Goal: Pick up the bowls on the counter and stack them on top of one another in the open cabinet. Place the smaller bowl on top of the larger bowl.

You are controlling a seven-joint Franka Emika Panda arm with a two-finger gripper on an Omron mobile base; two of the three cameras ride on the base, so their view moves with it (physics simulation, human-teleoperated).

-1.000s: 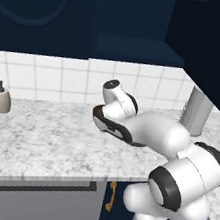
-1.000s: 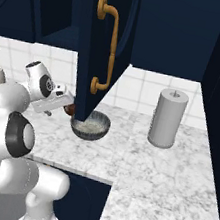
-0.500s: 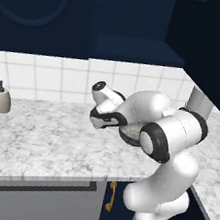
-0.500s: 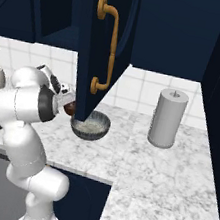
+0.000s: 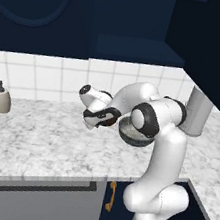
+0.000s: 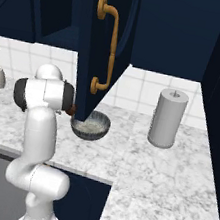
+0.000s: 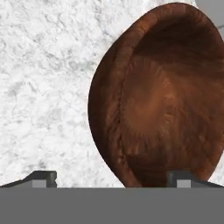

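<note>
The smaller bowl, glossy reddish-brown, looms close in the hand view on the white marble counter. My gripper is open, its fingertips wide apart, with the bowl's near wall between them. In the left base view the gripper hangs low over the counter right at the smaller bowl. The larger bowl, dark grey, sits just right of it, partly behind my elbow. From the right, the larger bowl shows its pale inside, and a sliver of the smaller bowl sits beside it. The open cabinet is above.
A navy door with a gold handle hangs open above the bowls. A grey paper towel roll stands on the counter to the right. A soap bottle stands at the far left by the tiled wall. A grey front with a black bar handle runs below the counter.
The arm has folded, its elbow swinging up. The hand has moved left and down to the reddish-brown bowl. The jaws have stayed open and both bowls have not moved.
</note>
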